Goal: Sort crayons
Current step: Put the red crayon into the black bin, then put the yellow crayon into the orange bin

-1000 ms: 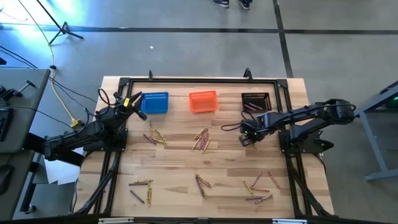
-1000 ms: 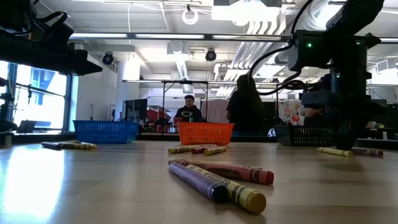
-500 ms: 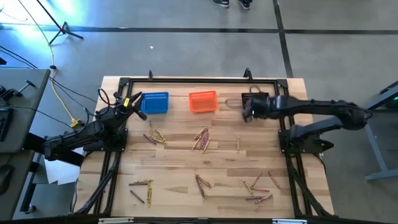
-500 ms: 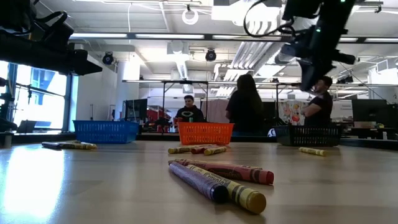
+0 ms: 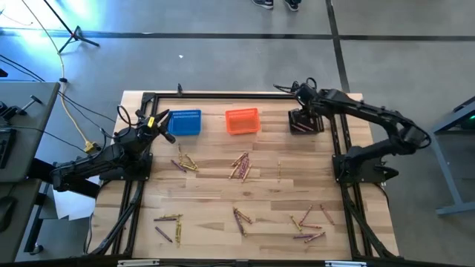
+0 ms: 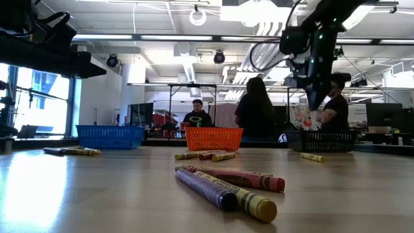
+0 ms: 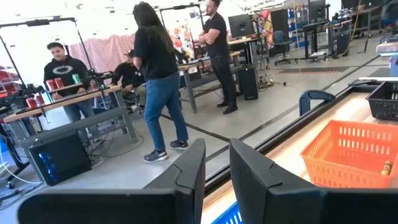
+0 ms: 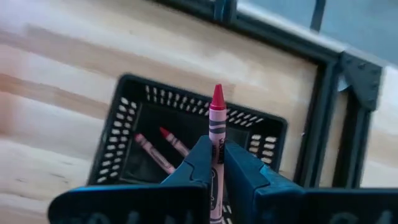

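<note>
My right gripper (image 5: 303,100) hangs over the black basket (image 5: 306,122) at the far right and is shut on a reddish-pink crayon (image 8: 216,118). It also shows in the low view (image 6: 315,97), high above the basket (image 6: 326,141). Two reddish crayons (image 8: 155,152) lie on the basket's floor. My left gripper (image 5: 159,122) waits beside the blue basket (image 5: 185,122), slightly open and empty. The orange basket (image 5: 242,121) stands between the other two. Loose crayons lie flat on the table in clusters (image 5: 240,167), (image 5: 184,163), (image 5: 308,222). My right gripper pinches the crayon's lower shaft (image 8: 216,146) between its two fingers (image 8: 200,158). The fingers lie along the crayon, and its pointed tip (image 8: 217,96) sticks out past the fingertips. The crayon is lifted clear, over the black basket.
A black frame (image 5: 223,95) runs round the table's working area. More crayons lie near the front (image 5: 241,219), (image 5: 169,221), and one yellow crayon lies alone (image 5: 280,169). People stand and sit in the room beyond the far edge (image 6: 255,110).
My right gripper has risen from the table's right middle and swung toward the far edge, carrying the reddish-pink crayon to above the black basket. A yellow crayon left where it picked has rolled a little toward the table's left.
</note>
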Robot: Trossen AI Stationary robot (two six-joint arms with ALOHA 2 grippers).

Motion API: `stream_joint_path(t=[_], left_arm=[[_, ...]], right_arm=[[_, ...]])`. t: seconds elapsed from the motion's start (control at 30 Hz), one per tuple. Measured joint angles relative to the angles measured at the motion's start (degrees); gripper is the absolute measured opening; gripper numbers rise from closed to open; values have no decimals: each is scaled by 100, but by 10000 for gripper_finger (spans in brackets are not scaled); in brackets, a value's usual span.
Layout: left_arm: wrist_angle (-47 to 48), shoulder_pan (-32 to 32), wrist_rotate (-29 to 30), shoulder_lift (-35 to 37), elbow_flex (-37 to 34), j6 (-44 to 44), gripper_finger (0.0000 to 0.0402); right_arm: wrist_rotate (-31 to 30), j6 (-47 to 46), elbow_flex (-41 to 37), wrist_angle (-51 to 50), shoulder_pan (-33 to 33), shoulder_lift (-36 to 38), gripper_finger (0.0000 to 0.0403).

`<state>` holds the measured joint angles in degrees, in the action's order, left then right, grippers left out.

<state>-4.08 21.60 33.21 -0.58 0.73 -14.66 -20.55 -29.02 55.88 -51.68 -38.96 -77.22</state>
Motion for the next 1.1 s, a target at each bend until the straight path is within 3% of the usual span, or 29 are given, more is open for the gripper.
stream_joint_path(t=[0.43,0.57,0.7,1.1], left_arm=[[-1,-1,0,0,0,1,60],[0,-2,0,0,0,0,60],[-1,0,0,0,-2,0,60],[0,0,0,0,-1,1,60]], right_arm=[[251,94,7,24,-116,-502,69],[1051,63,146,-206,-101,-495,71],[1792,338,340,-394,246,-493,71],[2135,208,367,1261,1571,-804,71]])
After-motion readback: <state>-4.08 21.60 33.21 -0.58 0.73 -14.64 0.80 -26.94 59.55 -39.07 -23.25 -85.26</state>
